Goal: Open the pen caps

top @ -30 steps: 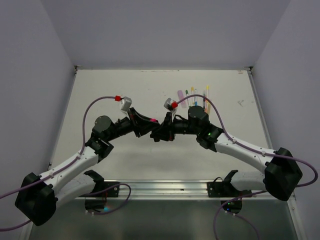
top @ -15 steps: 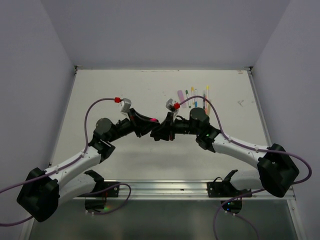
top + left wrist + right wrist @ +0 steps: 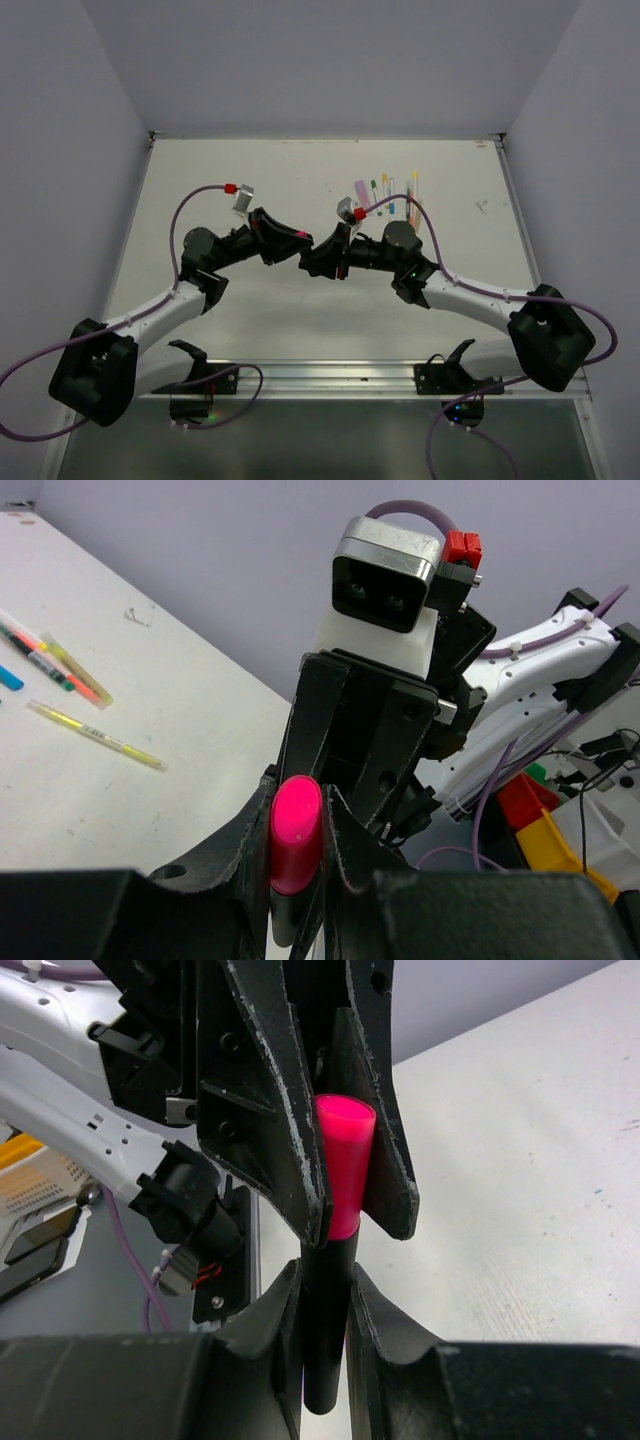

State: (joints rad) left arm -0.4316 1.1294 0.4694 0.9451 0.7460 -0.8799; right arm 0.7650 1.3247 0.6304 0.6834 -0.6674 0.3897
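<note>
Above the table (image 3: 250, 170), left end effector (image 3: 298, 802) pinches the pink cap (image 3: 295, 835), right end effector (image 3: 325, 1285) the black pen (image 3: 322, 1350).

You had a white table (image 3: 250, 180) boxed in by plain pale lilac walls (image 3: 330, 60) on three sides, a metal rail (image 3: 330, 375) along its near edge, red and yellow bins (image 3: 535, 820) past the edge, even light.

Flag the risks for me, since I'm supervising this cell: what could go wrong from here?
1. The left hand pinches the pink cap between narrow fingers, so the cap may slip out rather than pull off.
2. The right hand holds only the thin black pen body, which could slide or tilt and jam the cap.
3. Both pieces hang above the table, so a dropped one could roll away.
</note>
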